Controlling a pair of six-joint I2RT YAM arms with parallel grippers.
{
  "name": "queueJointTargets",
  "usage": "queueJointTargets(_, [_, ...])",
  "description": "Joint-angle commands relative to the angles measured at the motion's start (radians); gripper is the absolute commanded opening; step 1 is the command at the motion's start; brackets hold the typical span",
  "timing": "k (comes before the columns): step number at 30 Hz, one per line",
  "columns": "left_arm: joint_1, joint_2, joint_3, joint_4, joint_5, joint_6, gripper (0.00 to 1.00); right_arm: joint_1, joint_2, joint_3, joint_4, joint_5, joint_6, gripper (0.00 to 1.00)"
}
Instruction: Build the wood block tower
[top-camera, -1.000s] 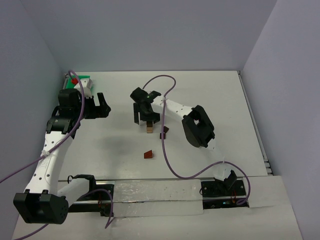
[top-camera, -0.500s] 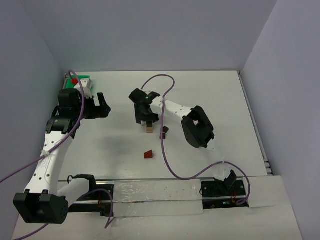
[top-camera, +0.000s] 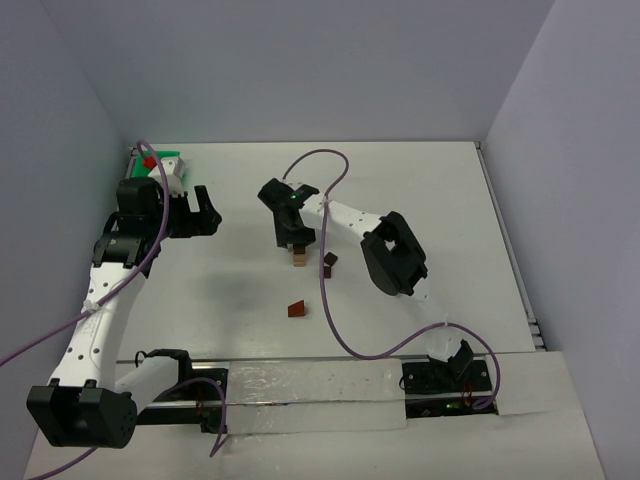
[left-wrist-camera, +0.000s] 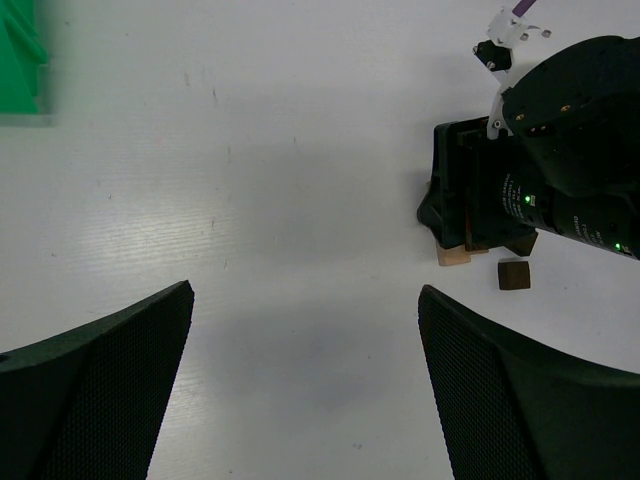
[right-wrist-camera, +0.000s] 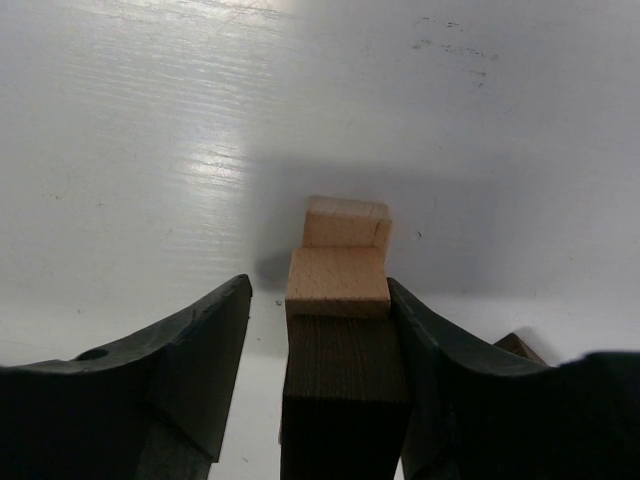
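Observation:
The wood block tower (top-camera: 298, 257) stands mid-table. In the right wrist view it is a dark brown block (right-wrist-camera: 345, 390) on a light tan block (right-wrist-camera: 338, 282), with another tan block (right-wrist-camera: 345, 222) below. My right gripper (right-wrist-camera: 318, 290) straddles the stack, also seen from above (top-camera: 292, 232). Its jaws are open: the left finger stands clear of the stack and the right finger is against it. A small dark brown block (top-camera: 328, 262) lies just right of the tower. A reddish-brown wedge (top-camera: 297, 309) lies nearer the bases. My left gripper (top-camera: 208, 210) is open and empty, far left.
A bright green tray (top-camera: 165, 160) sits at the far left corner behind the left arm, its edge also in the left wrist view (left-wrist-camera: 20, 60). That view shows the right gripper (left-wrist-camera: 480, 200) over the tan block (left-wrist-camera: 452, 257). A purple cable loops over the table.
The right gripper has shifted slightly over the stack and looks narrower from above. The left arm and the loose blocks have not moved.

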Motion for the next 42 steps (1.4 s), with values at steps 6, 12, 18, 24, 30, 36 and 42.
queueJointTargets(6, [0.009,-0.015,0.001,0.036,0.018,0.005,0.99,0.007,0.022,-0.006,0.014,0.037,0.011,0.56])
queueJointTargets(12, [0.009,-0.013,0.002,0.036,0.023,0.004,0.99,0.002,0.027,-0.020,0.017,0.030,0.008,0.56])
queueJointTargets(18, [0.009,-0.008,0.005,0.037,0.025,0.004,0.99,-0.002,0.027,-0.028,0.022,0.027,0.009,0.54])
queueJointTargets(24, [0.009,-0.005,0.006,0.038,0.026,0.005,0.99,-0.006,0.027,-0.036,0.026,0.016,0.012,0.41])
queueJointTargets(30, [0.009,0.000,0.008,0.038,0.024,0.007,0.99,-0.007,0.026,-0.056,0.029,0.007,0.014,0.36])
queueJointTargets(36, [0.009,0.002,0.005,0.039,0.024,0.007,0.99,-0.016,0.030,-0.072,0.037,-0.015,0.006,0.16])
queueJointTargets(42, [0.009,0.001,0.004,0.039,0.025,0.007,0.99,-0.029,0.028,-0.081,0.043,-0.031,-0.012,0.00])
